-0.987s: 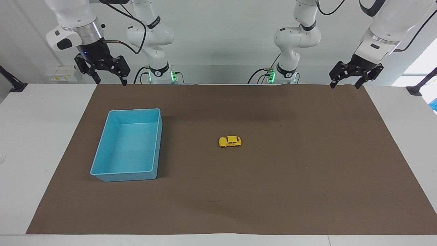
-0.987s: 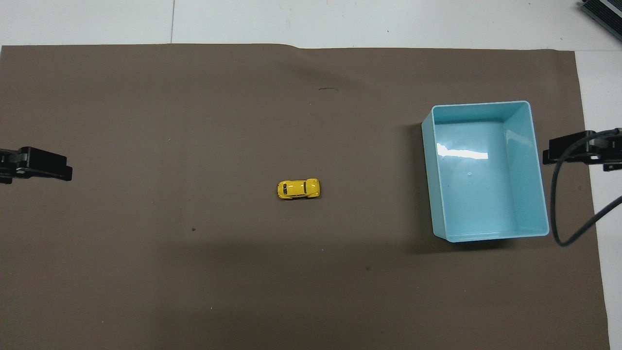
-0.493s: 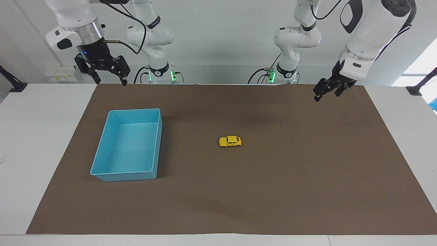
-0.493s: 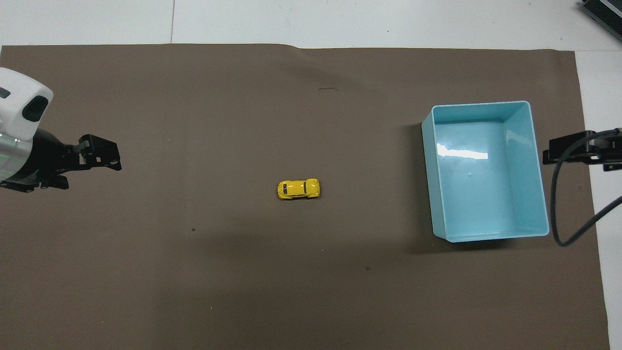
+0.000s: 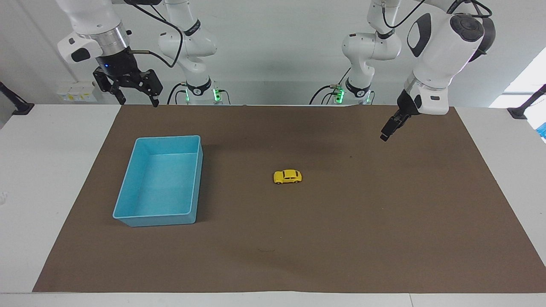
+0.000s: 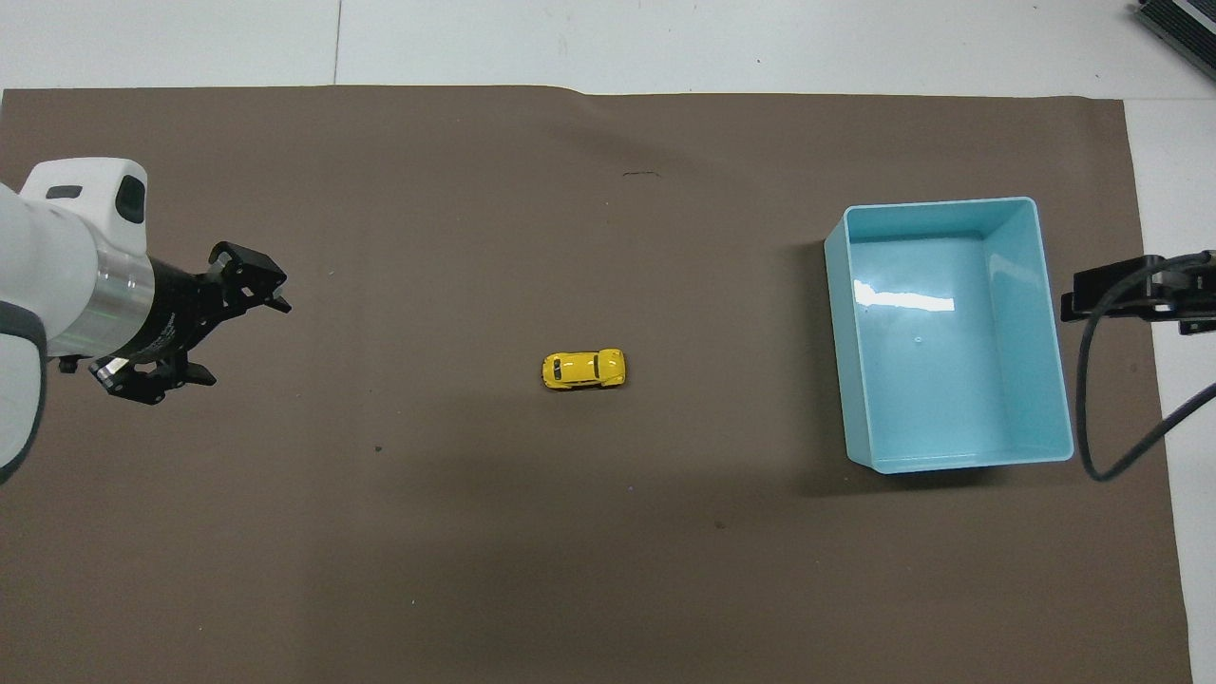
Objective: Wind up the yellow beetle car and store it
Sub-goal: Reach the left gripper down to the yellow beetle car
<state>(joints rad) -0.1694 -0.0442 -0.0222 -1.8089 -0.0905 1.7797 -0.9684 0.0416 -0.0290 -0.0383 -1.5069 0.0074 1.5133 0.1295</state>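
The yellow beetle car stands on its wheels on the brown mat near the table's middle; it also shows in the overhead view. My left gripper is open and empty, raised over the mat toward the left arm's end, well apart from the car; it also shows in the overhead view. My right gripper is open and empty, and waits high over the table, at the right arm's end. Only its tip shows in the overhead view.
An empty light-blue bin stands on the brown mat toward the right arm's end; it also shows in the overhead view. A black cable hangs from the right arm beside the bin.
My left arm has swung in from the table's end toward the middle and come lower over the mat, with its gripper turning. The right arm, the car and the bin have not moved.
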